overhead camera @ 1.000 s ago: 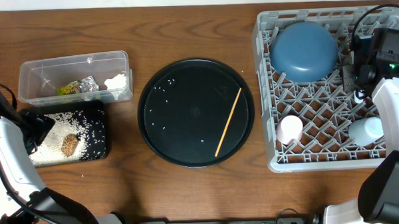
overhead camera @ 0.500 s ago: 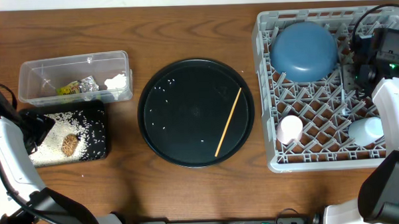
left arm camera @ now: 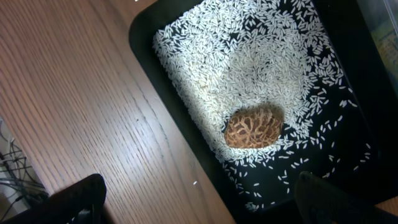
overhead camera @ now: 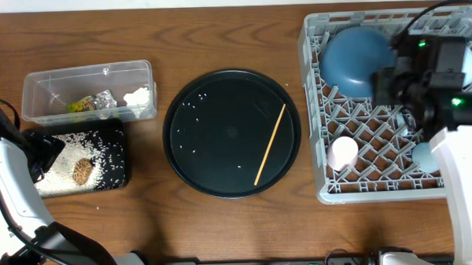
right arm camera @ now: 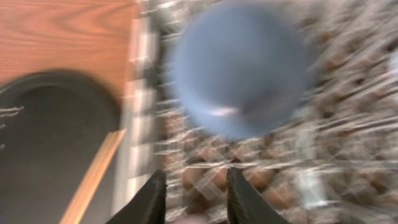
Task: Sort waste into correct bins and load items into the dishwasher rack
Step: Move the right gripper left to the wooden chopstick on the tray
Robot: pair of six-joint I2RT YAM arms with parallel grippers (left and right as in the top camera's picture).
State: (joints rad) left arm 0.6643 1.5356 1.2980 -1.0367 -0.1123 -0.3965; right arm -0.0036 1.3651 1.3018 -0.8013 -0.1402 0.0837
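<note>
- Left jaws: you see them spread wide and empty, hanging well above the black tray (left arm camera: 140, 37). They are as they were a second ago.
- Black tray: it sits on the bench (overhead camera: 138, 34) at your near left. It holds the rice (left arm camera: 249, 56) and the brown food scrap (left arm camera: 254, 126), which lies on the rice.
- Pink cup (overhead camera: 343, 152) and light-blue cup (overhead camera: 422, 156): both stand in the near row of the rack (overhead camera: 380, 192). The blue one is now half hidden under the right arm (overhead camera: 457, 164).
- Right arm: this is the change. A second ago it hung at the rack's right edge; now it has swung left across the rack and its wrist view is smeared by the motion.
- Right jaws: they are a little apart, with nothing visible between them, though the blur makes this uncertain.
- Round tray (overhead camera: 229, 168): it sits at mid-bench and carries the chopstick (overhead camera: 269, 145), which lies aslant, and a few stray grains (overhead camera: 189, 110).
- Reading: the chopstick is the one visible utensil outside the rack. You may judge the leftward swing as an approach to it. The stray grains also remain to be cleared.
- Clear tub (overhead camera: 37, 84): it sits at the far left and holds the wrapper (overhead camera: 82, 106), the foil (overhead camera: 103, 98) and the tissue (overhead camera: 138, 96).
- Blue bowl (overhead camera: 355, 57): it rests upside down in the rack's far corner.
</note>
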